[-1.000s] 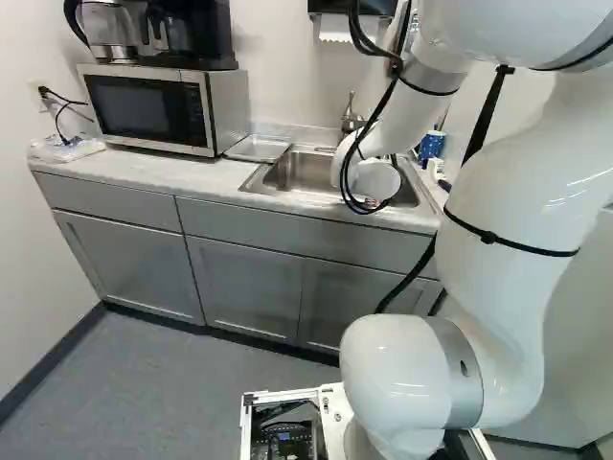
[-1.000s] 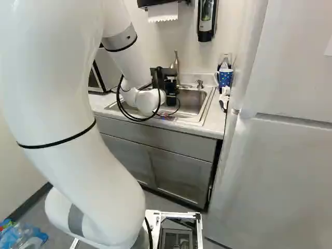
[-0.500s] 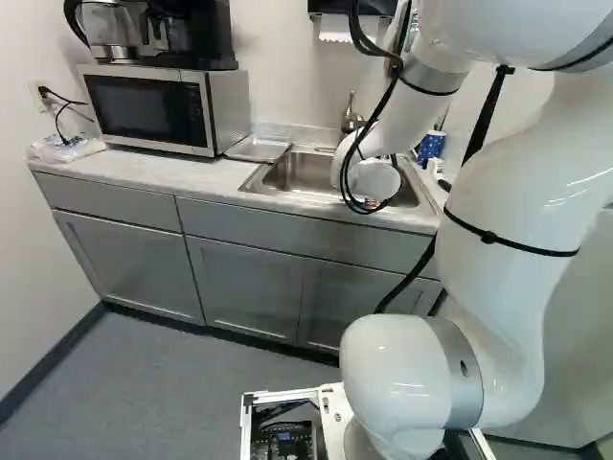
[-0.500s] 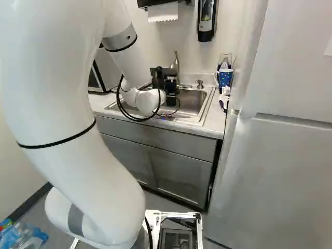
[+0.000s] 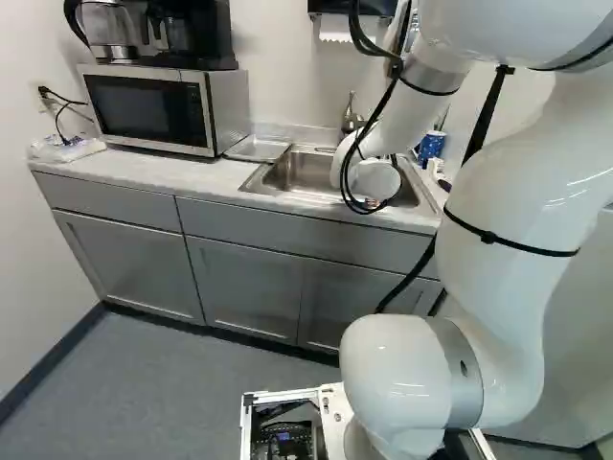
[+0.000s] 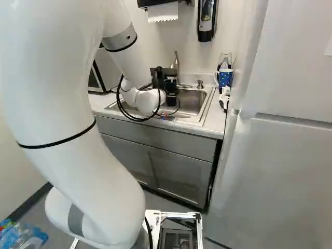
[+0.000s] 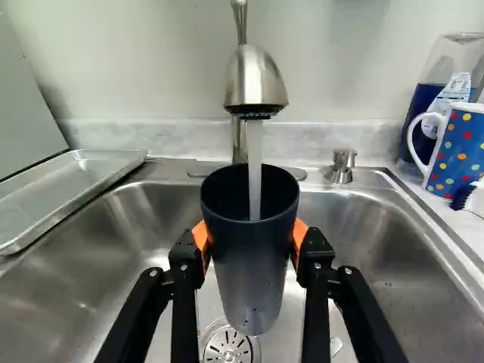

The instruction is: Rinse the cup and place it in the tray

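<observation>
**Water is running into the cup (image 7: 249, 257) while your tool (image 6: 165, 78) is gripping it over the sink (image 7: 151, 227)**

You are holding the dark cup between the two fingers, with the orange pads (image 7: 201, 237) pressing on its opposite sides. Its open mouth is facing up beneath the metal faucet (image 7: 255, 79), and a stream of water (image 7: 255, 174) is falling inside. The drain (image 7: 229, 348) is showing below the cup; you cannot tell how high above it the cup is hanging.

In the right base view, your arm (image 6: 67, 104) is filling the left side and reaching toward the sink near the upper middle of the frame. The tool's black body is showing there above the basin. In the left base view, the metal tray (image 5: 257, 148) is lying on the table (image 5: 144, 173) at the upper middle of the frame, between the microwave (image 5: 148, 110) and the sink.

A dotted blue mug (image 7: 460, 155) is standing on the table on the sink's other side, at the upper right of the right base view, with a clear pitcher (image 7: 454, 60) behind it and a brush (image 7: 475, 200) just beside it. A small metal pump (image 7: 342, 166) is sitting at the back rim of the sink, between faucet and mug. A dark coffee maker (image 5: 192, 38) is resting on the microwave, at the upper left of the left base view.
</observation>
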You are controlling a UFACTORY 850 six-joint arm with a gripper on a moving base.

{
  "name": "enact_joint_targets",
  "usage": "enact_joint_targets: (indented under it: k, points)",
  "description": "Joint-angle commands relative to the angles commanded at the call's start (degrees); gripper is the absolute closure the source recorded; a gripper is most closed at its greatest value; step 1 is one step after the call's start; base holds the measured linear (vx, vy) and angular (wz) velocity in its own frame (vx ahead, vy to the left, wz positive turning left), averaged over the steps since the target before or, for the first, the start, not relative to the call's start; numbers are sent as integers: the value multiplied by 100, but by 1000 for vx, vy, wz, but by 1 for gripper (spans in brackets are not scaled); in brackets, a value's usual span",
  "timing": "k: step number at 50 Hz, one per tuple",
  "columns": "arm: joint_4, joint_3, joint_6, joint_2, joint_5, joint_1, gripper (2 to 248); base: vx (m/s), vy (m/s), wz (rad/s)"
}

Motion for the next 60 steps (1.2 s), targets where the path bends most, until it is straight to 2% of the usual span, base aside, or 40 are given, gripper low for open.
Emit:
enact_joint_targets:
  k: [60]
  points:
    - [0, 0, 0, 0, 0, 0, 127, 0, 0, 0]
